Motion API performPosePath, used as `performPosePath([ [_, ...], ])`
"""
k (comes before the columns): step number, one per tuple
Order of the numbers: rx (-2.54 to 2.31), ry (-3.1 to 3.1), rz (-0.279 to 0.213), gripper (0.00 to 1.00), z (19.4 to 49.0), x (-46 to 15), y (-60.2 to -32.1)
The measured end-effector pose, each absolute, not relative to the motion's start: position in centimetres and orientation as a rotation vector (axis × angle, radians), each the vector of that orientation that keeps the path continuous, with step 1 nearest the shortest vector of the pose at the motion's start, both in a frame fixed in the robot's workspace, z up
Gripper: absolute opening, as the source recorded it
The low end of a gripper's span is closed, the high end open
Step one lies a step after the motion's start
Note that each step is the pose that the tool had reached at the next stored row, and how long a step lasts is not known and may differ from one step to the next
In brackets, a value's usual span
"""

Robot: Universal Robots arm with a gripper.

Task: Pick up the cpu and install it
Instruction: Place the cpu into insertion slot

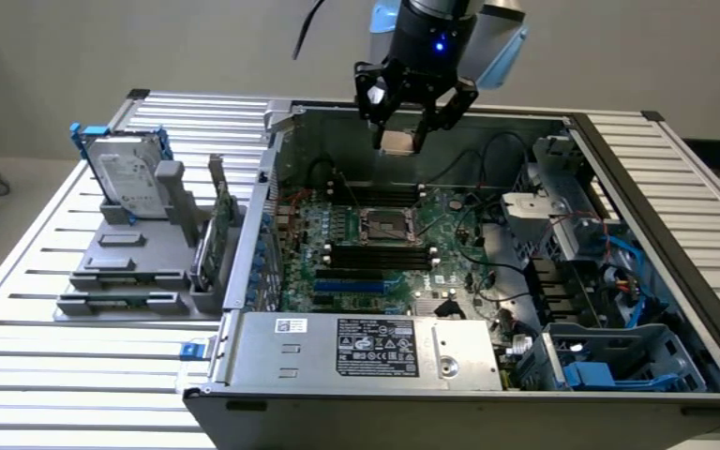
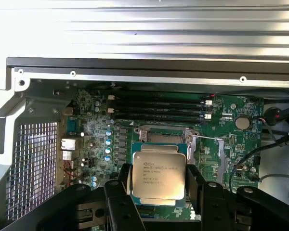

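Observation:
The cpu, a small flat square chip with a pale silvery top, sits clamped between my black fingers. In the exterior view my gripper hangs above the open computer case with the cpu held at its tips. Below it on the green motherboard lies the dark metal-framed socket. From the wrist, the socket shows just beyond the chip's far edge.
The open case rests on a slatted metal table. A grey rack at the exterior view's left holds a silver hard drive in a blue-edged frame. The power supply box and a blue drive cage fill the case's near end.

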State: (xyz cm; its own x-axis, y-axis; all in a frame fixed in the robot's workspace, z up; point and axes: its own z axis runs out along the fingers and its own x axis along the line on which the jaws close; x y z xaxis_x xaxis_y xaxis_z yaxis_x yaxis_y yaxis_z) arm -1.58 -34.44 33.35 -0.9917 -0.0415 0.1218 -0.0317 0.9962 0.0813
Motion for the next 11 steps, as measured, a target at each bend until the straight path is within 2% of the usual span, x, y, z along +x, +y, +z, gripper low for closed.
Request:
performPosePath([
  [11,0.056,-3.015,-0.120,0.55,33.34,-1.57,-34.44],
])
